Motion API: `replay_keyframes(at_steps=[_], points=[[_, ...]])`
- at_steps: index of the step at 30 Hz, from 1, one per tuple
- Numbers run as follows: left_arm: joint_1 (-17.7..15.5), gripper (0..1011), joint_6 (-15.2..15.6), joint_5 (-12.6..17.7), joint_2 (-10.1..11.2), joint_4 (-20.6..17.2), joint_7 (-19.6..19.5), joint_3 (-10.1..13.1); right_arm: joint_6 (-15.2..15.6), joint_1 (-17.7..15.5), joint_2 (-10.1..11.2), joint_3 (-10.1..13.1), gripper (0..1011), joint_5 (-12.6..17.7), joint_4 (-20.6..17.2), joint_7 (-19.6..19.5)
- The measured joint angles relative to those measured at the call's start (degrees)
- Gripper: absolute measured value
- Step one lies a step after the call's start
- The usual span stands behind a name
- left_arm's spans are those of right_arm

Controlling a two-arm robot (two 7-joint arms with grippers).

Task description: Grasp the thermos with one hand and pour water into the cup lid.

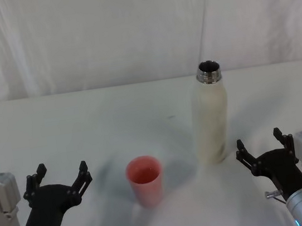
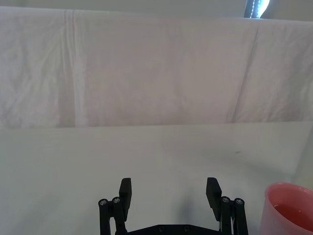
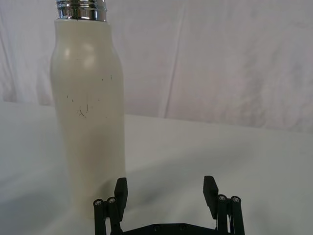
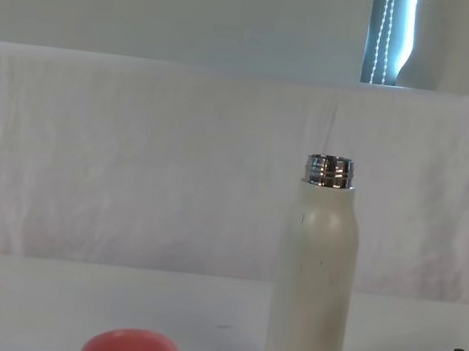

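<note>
Beside the upright thermos (image 1: 210, 113), the empty, spread right claw (image 1: 262, 148).

The thermos (image 1: 211, 121) has a matt cream body, smooth but marked with small dark scuffs, and a shiny chrome threaded neck (image 3: 80, 10). The cup lid (image 1: 145, 180) looks like smooth pink plastic with a dull sheen. The left gripper (image 1: 62, 177) and right gripper (image 1: 260, 146) have matt black plastic-looking fingers (image 3: 121, 192) with small metal pins, on grey metal arms. The tabletop (image 1: 85, 128) is matt white. A white cloth (image 4: 134, 164), softly creased, hangs behind.
</note>
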Motion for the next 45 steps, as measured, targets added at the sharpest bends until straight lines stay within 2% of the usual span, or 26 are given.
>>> replay_keyframes(at_steps=[45], points=[[0.00,1001,0.00,0.00,0.00,0.00,0.00,0.00,-0.37,-0.03,-0.08,0.13,1001,0.06,0.12,-0.18]])
